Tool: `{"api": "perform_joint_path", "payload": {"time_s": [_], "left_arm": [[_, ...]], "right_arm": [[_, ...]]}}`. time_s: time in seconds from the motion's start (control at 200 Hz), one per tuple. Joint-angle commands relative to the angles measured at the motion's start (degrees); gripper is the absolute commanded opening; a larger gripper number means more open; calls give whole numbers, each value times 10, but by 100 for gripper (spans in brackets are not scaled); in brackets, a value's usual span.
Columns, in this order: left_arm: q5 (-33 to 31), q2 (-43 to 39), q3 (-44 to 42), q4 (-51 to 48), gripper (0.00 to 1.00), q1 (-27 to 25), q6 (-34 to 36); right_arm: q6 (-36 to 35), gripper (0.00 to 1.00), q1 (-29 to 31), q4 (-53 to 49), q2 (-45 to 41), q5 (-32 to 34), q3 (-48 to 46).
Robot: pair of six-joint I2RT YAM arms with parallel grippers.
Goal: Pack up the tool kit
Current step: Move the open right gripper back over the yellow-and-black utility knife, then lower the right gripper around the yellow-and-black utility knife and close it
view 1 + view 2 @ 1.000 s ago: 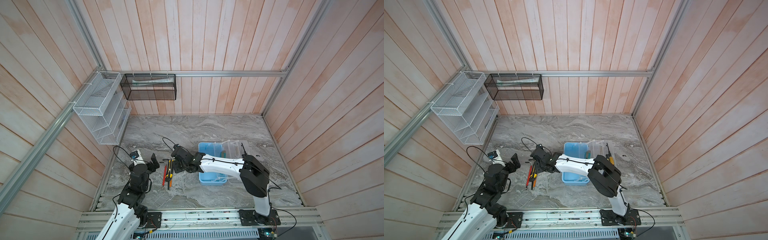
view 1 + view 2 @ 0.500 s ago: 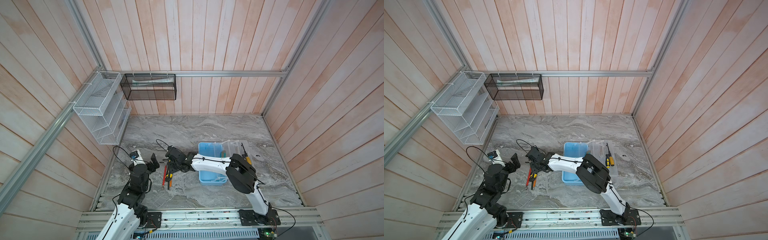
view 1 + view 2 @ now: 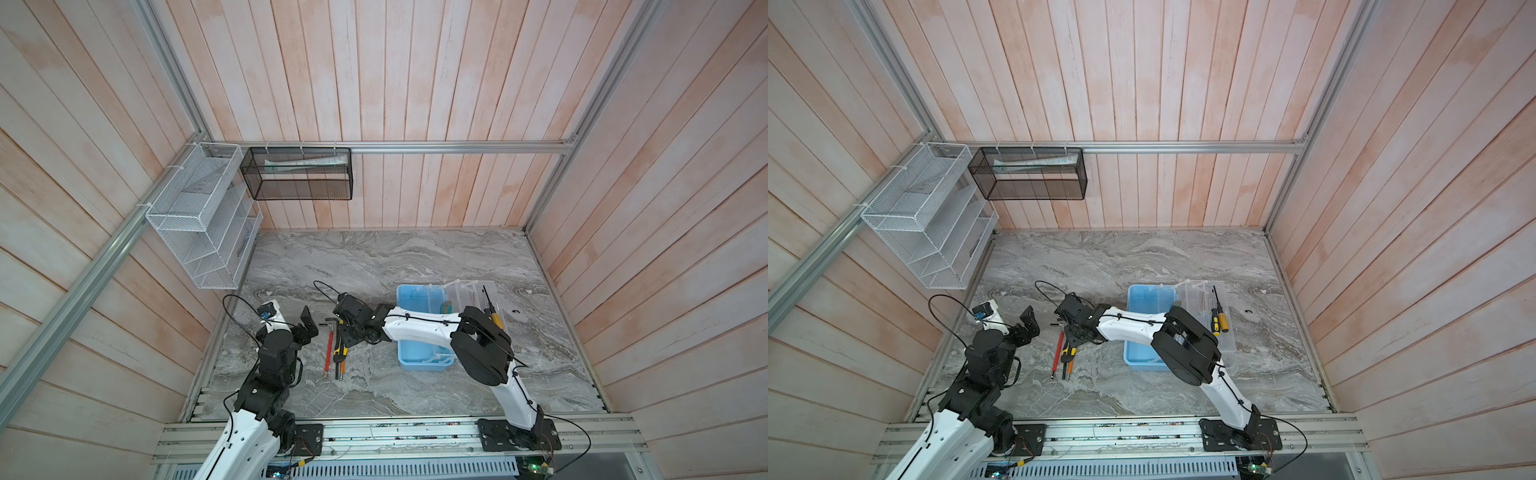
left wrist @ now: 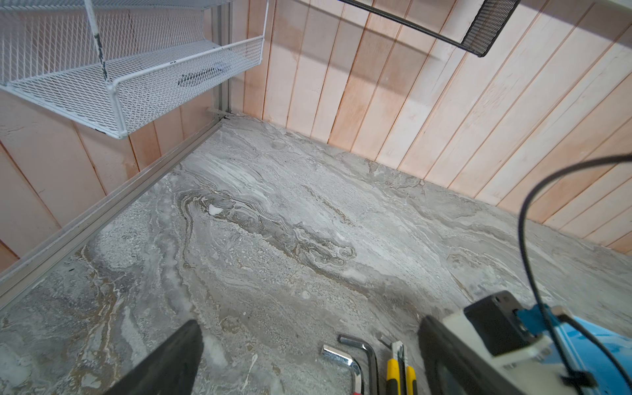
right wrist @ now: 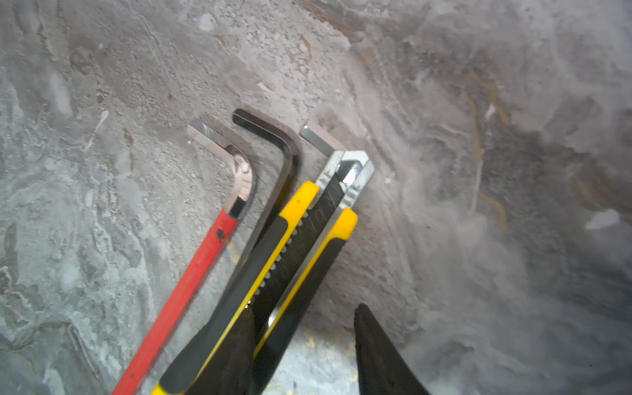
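Observation:
The tool kit's light blue box (image 3: 417,357) (image 3: 1142,353) stands open right of centre, its clear lid (image 3: 467,293) laid back with yellow-handled screwdrivers (image 3: 495,318) on it. Left of the box lie a yellow-black utility knife (image 5: 301,246) (image 3: 341,353), a red-sleeved hex key (image 5: 191,273) (image 3: 329,349) and a black hex key (image 5: 273,160). My right gripper (image 5: 304,311) (image 3: 347,334) hangs open over these tools; one finger overlaps the knife's handle, the other stands over bare table. My left gripper (image 4: 307,359) (image 3: 308,327) is wide open and holds nothing, just left of the tools.
A white wire rack (image 3: 199,224) hangs on the left wall and a black mesh basket (image 3: 297,174) on the back rail. A small black piece (image 3: 515,311) lies right of the lid. Wood walls close three sides. The right forearm (image 3: 419,328) crosses above the box.
The right arm's elbow has swung left and its gripper has shifted slightly left over the tools, jaws a little narrower. The left arm has not moved.

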Motion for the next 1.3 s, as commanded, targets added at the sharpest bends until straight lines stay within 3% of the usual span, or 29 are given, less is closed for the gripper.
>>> {"api": "perform_joint_path", "payload": {"time_s": [0.0, 0.2, 0.405, 0.585, 0.87, 1.296], "left_arm": [[-7, -4, -10, -8, 100, 3, -3], [-4, 1, -8, -5, 100, 3, -1], [-2, 9, -7, -3, 100, 3, 0], [1, 20, -4, 1, 100, 3, 2], [3, 20, -4, 1, 100, 3, 3], [5, 25, -3, 3, 100, 3, 5]], "right_arm": [[-14, 45, -16, -29, -32, 32, -42], [-19, 45, -29, -33, -76, 59, -91], [-31, 45, -29, -22, -116, 40, -108], [11, 48, -14, -94, -70, 16, -27], [61, 52, 2, -178, -27, 56, 21], [84, 56, -7, -136, 1, 2, 16]]}}
